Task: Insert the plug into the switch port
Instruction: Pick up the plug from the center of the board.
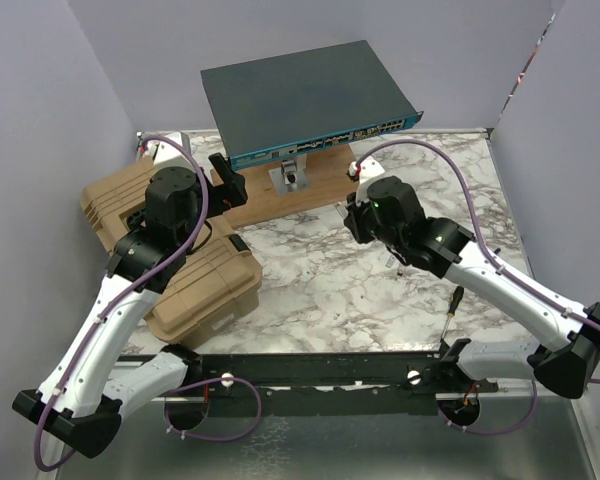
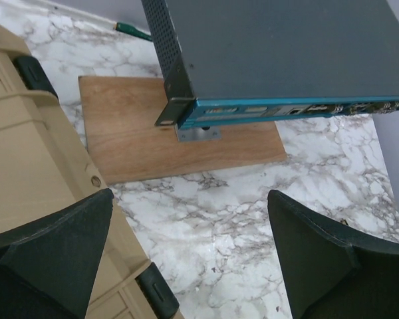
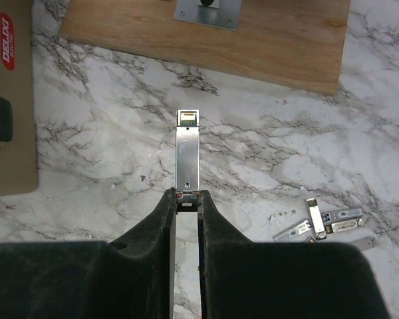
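Pinched in the right gripper (image 3: 187, 196) by its back end: the plug (image 3: 187, 149), a slim silver metal bar, with the black fingers (image 3: 161, 222) closed against both its sides. Points straight out of the gripper toward the far edge of the table (image 3: 106, 146), over bare marble, short of the wooden board (image 3: 279, 40) and not in any port.

At the far edge, toward the middle: the switch (image 1: 305, 95), a wide dark grey box raised on a metal bracket (image 1: 293, 178) that stands on the wooden board. Shows its thin teal front face (image 2: 286, 114) toward the near edge, slanted a little toward the right side, with the small ports bunched at the right end of that face.

Spread wide and holding nothing: the left gripper (image 2: 191, 194). Hovers over the marble just beside the left front corner of the switch, between the wooden board and the tan case (image 1: 175, 265).

Along the left edge of the table: that ribbed tan case, lid shut, black latches on its sides.

On the marble to the right of the right gripper, toward the right edge: a few loose metal pieces (image 3: 322, 222) much like the plug, lying flat in a small cluster, apart from the held one.
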